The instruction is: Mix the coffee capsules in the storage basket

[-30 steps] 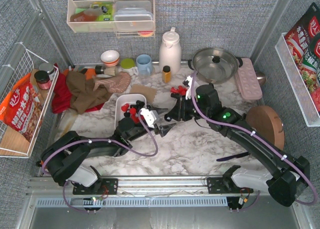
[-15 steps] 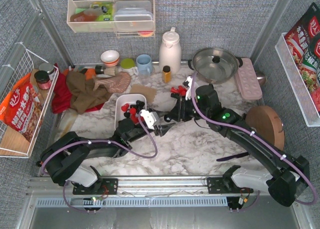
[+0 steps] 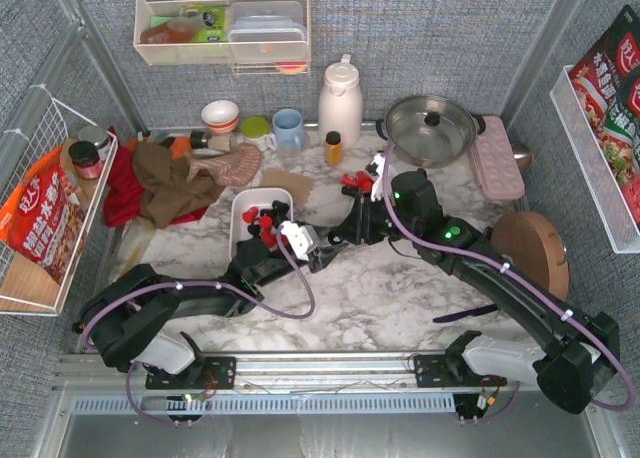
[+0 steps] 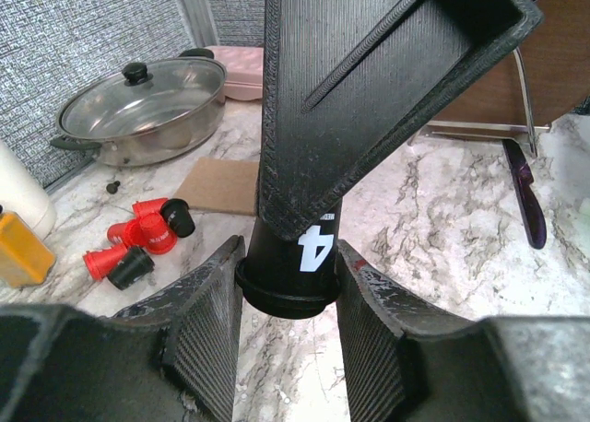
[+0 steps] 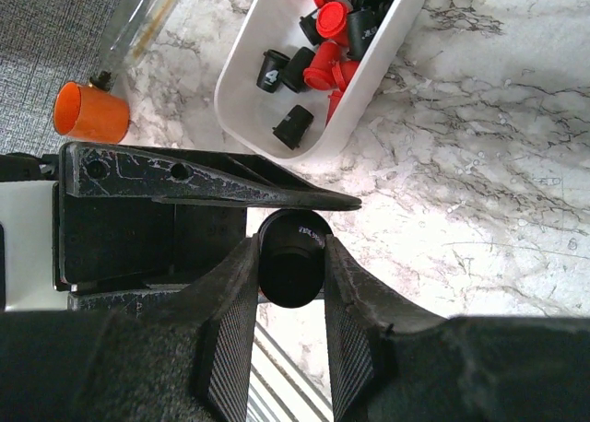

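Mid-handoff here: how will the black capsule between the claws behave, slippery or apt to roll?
The capsule looks smooth, hard and tapered, so it may squirt from a loose pinch. Dropped, it would probably roll in a curve: loose capsules lie on their sides nearby. Being so small, it is probably light.

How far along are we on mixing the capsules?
Done: red and black capsules lie mixed in the storage basket. In hand: the right hand grips a black capsule, the left hand flanking it. Left: a loose cluster near the pot.
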Robot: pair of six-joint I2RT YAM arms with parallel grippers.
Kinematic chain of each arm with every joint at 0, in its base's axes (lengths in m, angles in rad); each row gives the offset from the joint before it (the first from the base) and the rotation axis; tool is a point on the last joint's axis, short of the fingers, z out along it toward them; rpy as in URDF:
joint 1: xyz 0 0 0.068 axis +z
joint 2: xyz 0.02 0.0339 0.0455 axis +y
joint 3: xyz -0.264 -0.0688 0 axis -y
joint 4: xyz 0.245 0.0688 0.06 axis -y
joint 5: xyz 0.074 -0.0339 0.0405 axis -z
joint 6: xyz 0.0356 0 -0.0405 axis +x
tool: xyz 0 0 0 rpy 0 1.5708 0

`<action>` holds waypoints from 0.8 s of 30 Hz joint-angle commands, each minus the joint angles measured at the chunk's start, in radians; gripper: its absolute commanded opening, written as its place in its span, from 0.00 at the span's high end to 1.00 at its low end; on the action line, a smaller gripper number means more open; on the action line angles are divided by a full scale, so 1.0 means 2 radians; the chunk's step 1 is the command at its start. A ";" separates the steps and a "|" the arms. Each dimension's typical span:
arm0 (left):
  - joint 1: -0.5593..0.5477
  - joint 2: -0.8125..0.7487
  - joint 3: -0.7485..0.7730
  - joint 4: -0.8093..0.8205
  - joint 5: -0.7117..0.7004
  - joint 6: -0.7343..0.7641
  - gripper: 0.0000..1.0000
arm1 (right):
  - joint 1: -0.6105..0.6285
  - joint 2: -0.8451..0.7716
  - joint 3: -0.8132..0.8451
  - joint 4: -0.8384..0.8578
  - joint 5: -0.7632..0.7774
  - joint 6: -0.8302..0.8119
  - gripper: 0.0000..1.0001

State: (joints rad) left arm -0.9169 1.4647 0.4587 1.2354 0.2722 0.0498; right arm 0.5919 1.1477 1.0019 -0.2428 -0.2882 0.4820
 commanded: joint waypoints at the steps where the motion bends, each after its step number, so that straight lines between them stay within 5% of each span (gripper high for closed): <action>1: -0.003 -0.006 -0.002 0.019 0.004 0.007 0.62 | 0.001 -0.002 0.001 0.009 0.001 0.001 0.71; 15: -0.007 -0.013 -0.021 0.016 -0.013 0.003 0.77 | 0.000 -0.033 0.013 -0.039 0.056 -0.028 0.39; 24: -0.007 -0.073 -0.033 -0.108 -0.176 -0.018 0.78 | -0.003 -0.092 0.047 -0.130 0.262 -0.110 0.22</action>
State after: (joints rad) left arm -0.9325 1.3628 0.4000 1.1439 0.1139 0.0429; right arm 0.5884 1.0019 1.0660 -0.4206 -0.0055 0.3645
